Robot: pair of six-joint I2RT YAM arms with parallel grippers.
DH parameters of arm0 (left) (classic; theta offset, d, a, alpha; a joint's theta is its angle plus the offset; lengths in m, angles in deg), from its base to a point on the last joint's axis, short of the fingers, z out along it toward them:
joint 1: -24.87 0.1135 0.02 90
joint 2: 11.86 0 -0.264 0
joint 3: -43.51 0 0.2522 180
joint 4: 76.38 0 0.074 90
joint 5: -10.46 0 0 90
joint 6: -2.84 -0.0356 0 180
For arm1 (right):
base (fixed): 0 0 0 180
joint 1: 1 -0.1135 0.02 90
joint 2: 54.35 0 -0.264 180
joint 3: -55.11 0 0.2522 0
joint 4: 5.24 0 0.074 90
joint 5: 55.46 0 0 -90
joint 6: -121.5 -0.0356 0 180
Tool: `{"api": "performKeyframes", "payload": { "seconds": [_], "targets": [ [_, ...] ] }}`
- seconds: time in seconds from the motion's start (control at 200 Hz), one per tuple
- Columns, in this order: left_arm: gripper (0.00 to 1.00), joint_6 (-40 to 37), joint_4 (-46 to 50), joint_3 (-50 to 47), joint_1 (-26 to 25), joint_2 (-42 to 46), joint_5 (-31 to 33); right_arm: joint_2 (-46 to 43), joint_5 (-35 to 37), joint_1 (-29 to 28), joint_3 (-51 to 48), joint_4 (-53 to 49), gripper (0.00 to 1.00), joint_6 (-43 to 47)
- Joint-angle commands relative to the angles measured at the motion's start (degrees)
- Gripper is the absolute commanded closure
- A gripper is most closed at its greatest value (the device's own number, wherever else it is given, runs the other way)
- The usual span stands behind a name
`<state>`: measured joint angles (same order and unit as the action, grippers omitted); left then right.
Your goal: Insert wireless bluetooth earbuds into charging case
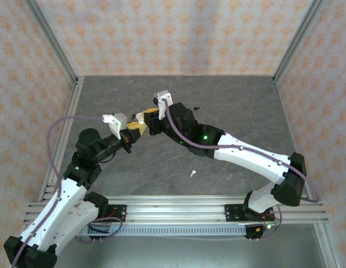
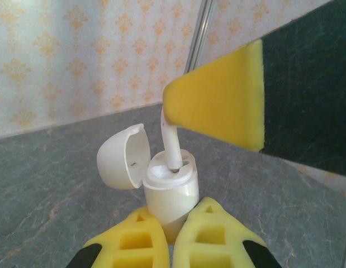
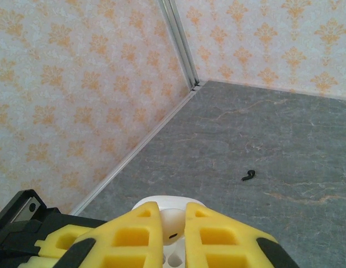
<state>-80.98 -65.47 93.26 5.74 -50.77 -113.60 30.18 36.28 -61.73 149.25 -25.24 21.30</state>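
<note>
While left jaws clamp the charging case [image 2: 169,196], right jaws pinch 1 earbud [image 2: 171,146], head hidden.

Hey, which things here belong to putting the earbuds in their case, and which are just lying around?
Belongs to the job: charging case, lid open, in the left hand; earbud pinched by the right hand, stem at the case; second earbud, loose on the table.
Just lying about: small black speck on the table.
</note>
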Motion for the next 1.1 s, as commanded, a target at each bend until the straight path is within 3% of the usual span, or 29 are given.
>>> {"api": "performKeyframes", "payload": {
  "seconds": [0.0,0.821,1.091],
  "targets": [
    [1.0,0.0,-1.8,2.4,-0.4,1.0,-0.3,0.4,0.7,-0.5,1.8,1.2,0.87,1.0],
    [1.0,-0.1,-1.5,2.8,-0.5,1.2,0.7,-2.1,1.4,-1.1,-0.9,-2.8,0.87,-4.7],
    [1.0,0.0,-1.5,2.9,-0.5,1.3,0.7,-3.2,-0.2,-1.1,-0.6,-3.5,0.69,-6.9]
  ]
}}
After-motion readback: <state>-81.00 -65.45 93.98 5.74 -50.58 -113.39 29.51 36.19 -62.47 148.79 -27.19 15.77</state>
